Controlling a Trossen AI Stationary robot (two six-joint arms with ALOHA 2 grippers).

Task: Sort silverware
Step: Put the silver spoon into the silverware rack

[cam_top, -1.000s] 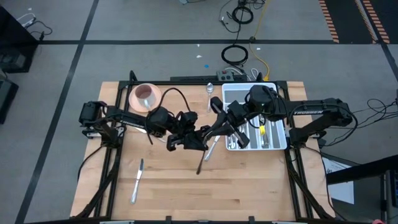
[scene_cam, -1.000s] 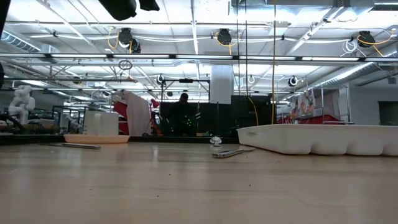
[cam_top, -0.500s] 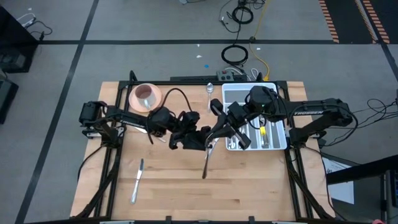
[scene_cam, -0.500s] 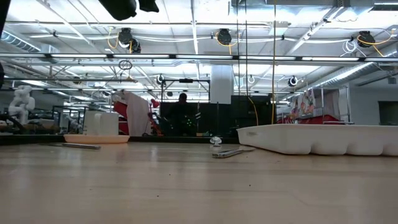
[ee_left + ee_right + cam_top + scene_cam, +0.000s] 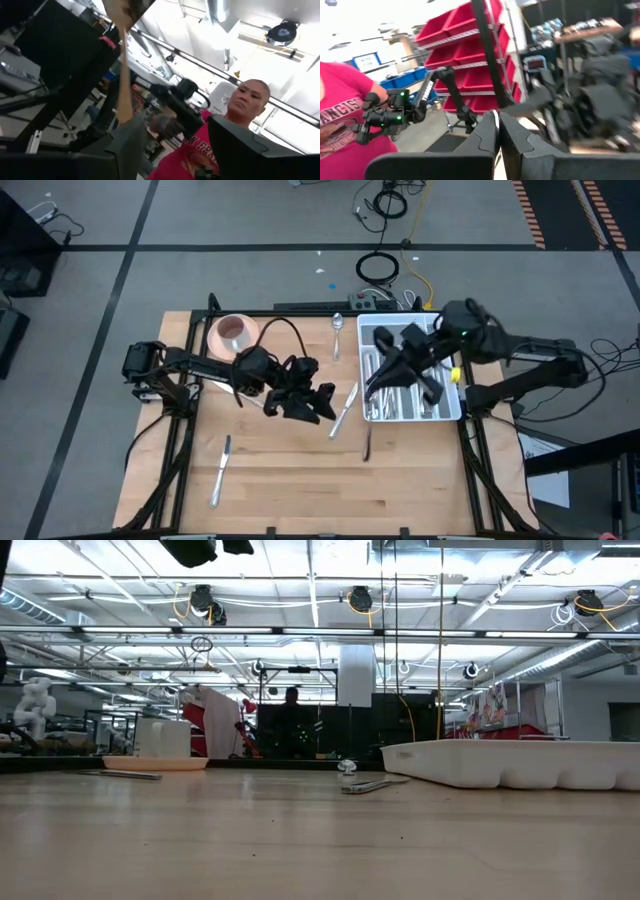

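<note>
On the left of the table [image 5: 280, 480] a knife [image 5: 219, 471] lies alone near the front edge, well apart from everything else. Behind it, at the back, sits the pink saucer with its cup [image 5: 234, 334].

The left gripper [image 5: 318, 402] hangs over the middle of the table, pointing right. Its wrist view shows the two fingers [image 5: 125, 150] standing wide apart with nothing between them, only a person in a red shirt [image 5: 210, 150] in the room beyond.

Just right of that gripper a knife [image 5: 345, 409] lies slanted on the wood, and a darker piece [image 5: 367, 443] lies nearer the front, just off the tray's front left corner. A spoon [image 5: 337, 327] rests at the back edge, beside the tray.

The white tray [image 5: 452, 395] sits at the right, with several pieces of silverware [image 5: 395, 402] already lying in its compartments. The right gripper [image 5: 385, 375] reaches over the tray's left side. Its fingers [image 5: 485, 135] are pressed together; whether they pinch anything, I cannot tell.

From table height, the spoon [image 5: 347, 769] and knife [image 5: 370, 784] show left of the tray [image 5: 500, 762].
</note>
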